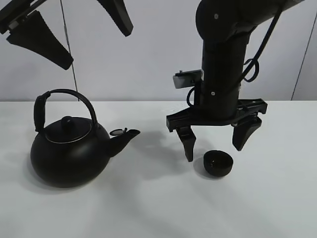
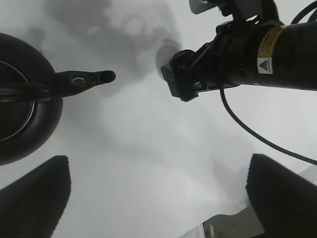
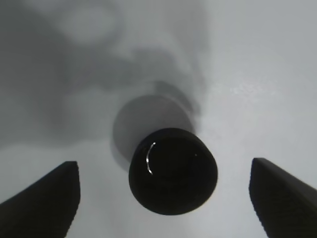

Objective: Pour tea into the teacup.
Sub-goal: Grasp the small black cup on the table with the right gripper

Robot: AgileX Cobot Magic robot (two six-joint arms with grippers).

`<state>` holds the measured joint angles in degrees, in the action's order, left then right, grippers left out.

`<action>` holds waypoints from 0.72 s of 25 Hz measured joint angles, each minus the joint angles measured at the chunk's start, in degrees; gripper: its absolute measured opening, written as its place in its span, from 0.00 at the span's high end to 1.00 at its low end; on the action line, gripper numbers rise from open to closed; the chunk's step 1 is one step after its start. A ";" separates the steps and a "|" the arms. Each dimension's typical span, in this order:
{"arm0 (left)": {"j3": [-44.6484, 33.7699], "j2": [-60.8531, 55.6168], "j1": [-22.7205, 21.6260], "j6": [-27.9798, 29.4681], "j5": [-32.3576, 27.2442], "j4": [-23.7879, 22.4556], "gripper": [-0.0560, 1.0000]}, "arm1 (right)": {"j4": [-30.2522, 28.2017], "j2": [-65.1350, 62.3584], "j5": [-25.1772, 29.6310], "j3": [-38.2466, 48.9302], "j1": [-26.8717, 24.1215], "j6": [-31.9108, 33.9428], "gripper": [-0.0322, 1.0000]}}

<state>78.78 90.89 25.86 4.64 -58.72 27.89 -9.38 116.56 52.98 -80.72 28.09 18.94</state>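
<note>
A white table (image 1: pixel 158 213) fills the lower half of the high view, and on it, at the lower left, sits a big round black kettle (image 1: pixel 69 151) with its arched handle (image 1: pixel 64 94) upright and its lid (image 1: pixel 68 124) on. Its spout (image 1: pixel 126 136) points to the right, toward the teacup (image 1: pixel 218 164). The teacup stands upright at the lower right of centre, well apart from the kettle, small, black and low. Just above it hangs the right gripper (image 1: pixel 214 148), pointing down, with its jaws spread wide. One finger (image 1: pixel 188 144) comes down at the left of the teacup and the other ends up and to the right of it, and neither touches it. The right wrist camera looks straight down into the teacup (image 3: pixel 173 171), which shows dark inside, with clear table between it and the finger on each side. The left gripper (image 1: pixel 97 49) is high in the upper left corner of the high view, above the kettle, with its fingers also far apart and holding nothing. From its wrist camera I see the kettle's side (image 2: pixel 20 109), the spout (image 2: pixel 91 78) and the other arm (image 2: pixel 257 54).
</note>
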 joint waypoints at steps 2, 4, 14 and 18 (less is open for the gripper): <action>0.00 0.00 0.00 0.00 0.00 0.00 0.29 | 0.46 1.16 -0.29 0.00 0.00 -0.14 0.35; 0.00 0.00 0.00 0.00 0.00 0.00 0.29 | 1.17 1.65 -0.74 0.19 0.00 -0.14 0.35; 0.00 0.00 0.00 0.00 0.00 0.00 0.29 | 2.98 1.65 -11.03 8.29 0.00 1.81 0.39; 0.00 0.00 0.00 0.00 0.00 0.00 0.29 | 2.58 1.65 -12.44 8.41 0.00 2.52 0.41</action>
<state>78.78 90.89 25.86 4.64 -58.72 27.89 -6.80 118.21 40.54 -72.32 28.09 21.46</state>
